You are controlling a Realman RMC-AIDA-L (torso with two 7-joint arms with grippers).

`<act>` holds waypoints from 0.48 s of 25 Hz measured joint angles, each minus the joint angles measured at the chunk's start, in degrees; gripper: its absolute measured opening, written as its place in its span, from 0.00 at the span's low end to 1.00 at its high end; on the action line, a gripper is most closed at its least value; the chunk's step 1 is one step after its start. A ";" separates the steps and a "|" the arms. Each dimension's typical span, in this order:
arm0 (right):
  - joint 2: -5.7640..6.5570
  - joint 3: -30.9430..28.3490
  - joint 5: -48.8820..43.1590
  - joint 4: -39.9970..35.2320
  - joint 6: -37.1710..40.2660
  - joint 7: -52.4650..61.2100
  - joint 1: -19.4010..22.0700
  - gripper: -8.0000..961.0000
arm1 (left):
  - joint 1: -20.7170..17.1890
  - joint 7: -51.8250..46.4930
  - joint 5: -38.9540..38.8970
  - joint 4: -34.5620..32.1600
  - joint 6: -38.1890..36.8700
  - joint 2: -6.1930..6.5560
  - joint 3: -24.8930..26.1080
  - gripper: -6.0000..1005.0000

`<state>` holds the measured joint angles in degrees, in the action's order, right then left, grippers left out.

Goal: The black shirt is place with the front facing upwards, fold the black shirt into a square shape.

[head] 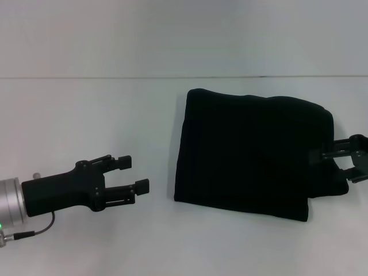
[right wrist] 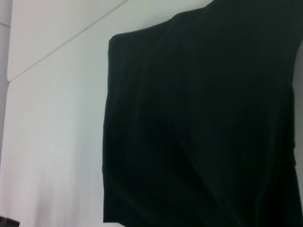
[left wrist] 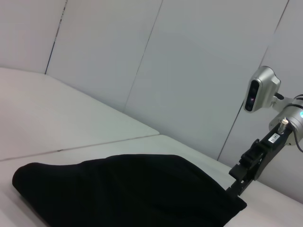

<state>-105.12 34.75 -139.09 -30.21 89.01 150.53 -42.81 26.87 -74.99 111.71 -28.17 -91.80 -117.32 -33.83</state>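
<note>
Two grippers show in your head view. Your left gripper (head: 133, 174) hangs over the bare table (head: 86, 115) at the lower left, its two black fingers (head: 124, 162) spread apart with nothing between them, pointing toward the black shirt (head: 247, 152) but well apart from it. Your right gripper (head: 339, 158) sits at the far right edge of the view, right at the shirt's right-hand side, its tips touching or buried in the cloth; those fingers are open, not pinching the fabric. The left wrist view shows the same arm (left wrist: 258, 156) coming down to the far end of the shirt (left wrist: 128, 189), with its silver wrist camera (left wrist: 261, 90) above.

No lettering, label or brand can be read anywhere on the shirt: every visible face is plain black. It lies folded into a rough, thick rectangle, right of the table's centre, with rounded upper corners, a fairly straight left edge and a lower edge that slants down to the right. A small flap bulges out at its right side beside the right gripper. The right wrist view is nearly filled by the shirt (right wrist: 199, 123), with one corner and a straight edge against the white surface.

Nothing stands between your left gripper and the shirt. The table is plain white with a thin seam (head: 115, 77) running across it, and pale panelled walls (left wrist: 189, 71) rise behind.
</note>
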 joint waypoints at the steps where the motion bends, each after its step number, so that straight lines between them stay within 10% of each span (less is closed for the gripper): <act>1: -0.01 0.03 -0.01 0.10 -0.39 -0.02 0.09 0.92 | -0.02 0.01 0.08 0.05 0.05 0.00 0.00 0.87; 12: -0.46 0.33 -0.07 0.57 -2.89 -1.77 0.16 0.88 | -0.02 0.07 -0.01 0.14 0.08 -0.41 0.00 0.87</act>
<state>-105.58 35.08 -139.16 -29.64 86.12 148.76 -42.65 26.85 -74.92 111.70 -28.03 -91.71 -117.73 -33.83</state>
